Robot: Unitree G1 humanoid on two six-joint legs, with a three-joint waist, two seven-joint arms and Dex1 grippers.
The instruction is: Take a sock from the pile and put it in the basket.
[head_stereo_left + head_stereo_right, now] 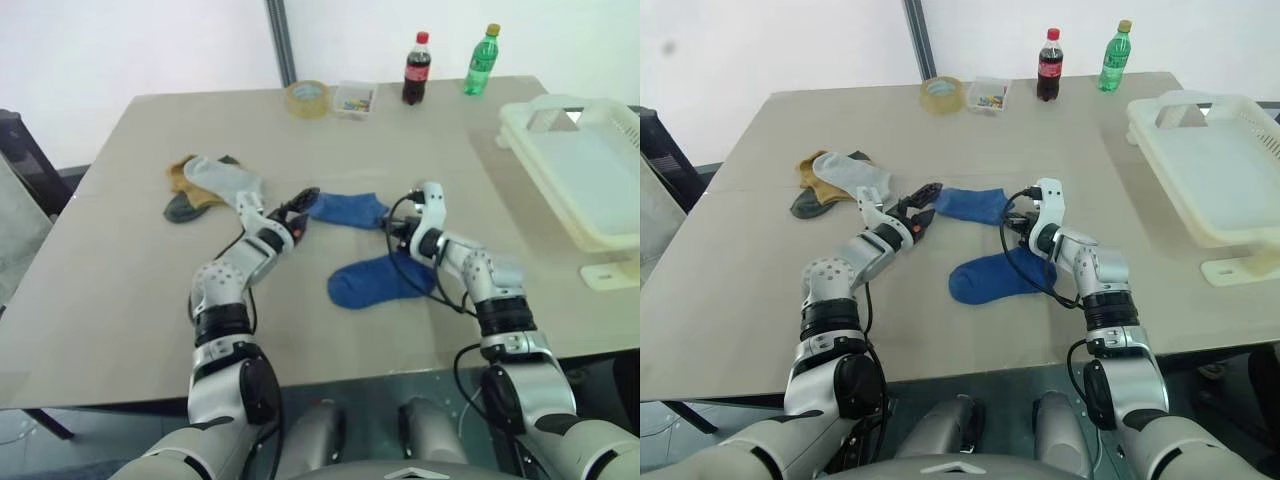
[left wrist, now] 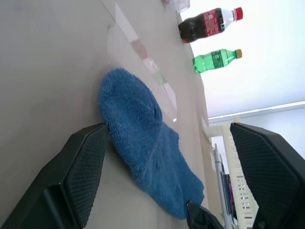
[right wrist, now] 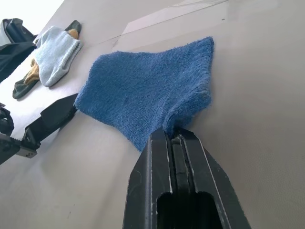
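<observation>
The basket [image 1: 600, 215] sits at the table's [image 1: 120, 280] right edge, well apart from the pile [image 1: 205, 183] of socks at centre-left. Between the arms lie two blue socks: the right gripper [image 3: 178, 136], fingers pressed together, pinches the edge of the farther blue sock [image 3: 143, 90]. The left gripper [image 1: 923, 203], spread wide, sits at that sock's opposite end, apparently touching it without gripping.

Hidden and cut-off parts

The basket [image 1: 585, 190] runs off the picture's edge — its far side is unseen. In the pile [image 1: 205, 185], the mustard and dark grey socks lie mostly under the light grey one. The clear box's [image 1: 354, 99] contents are too small to tell.
</observation>
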